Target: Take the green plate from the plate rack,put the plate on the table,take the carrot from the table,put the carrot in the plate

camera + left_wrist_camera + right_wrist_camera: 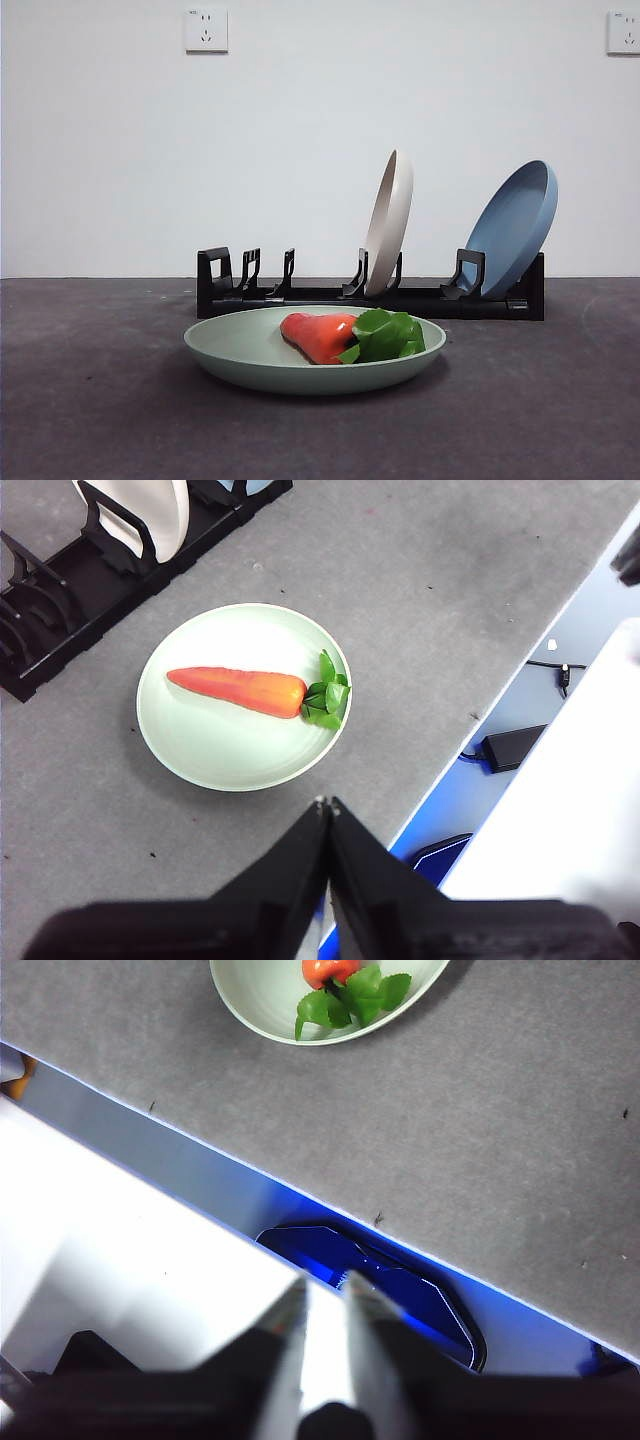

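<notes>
Front view shows the carrot [320,336] lying in the green plate [250,352] on the table [90,400] before the plate rack [400,297] holding a cream-white plate [389,220] and blue plate [515,225], while the left gripper [327,802] is closed and empty, and the right gripper [325,1285] is slightly parted, holding nothing.

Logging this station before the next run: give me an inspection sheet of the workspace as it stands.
Surface: dark grey table, a few small specks.
Job's things: green plate flat on the table, in front of the plate rack; carrot lying in it.
Clutter: cream plate and blue plate standing in the rack.
Grippers: left hand shut, empty; right hand slightly open, empty, beyond the table edge.
Cables: black adapter and cord below the table edge.
Surroundings: white wall, two sockets.
</notes>
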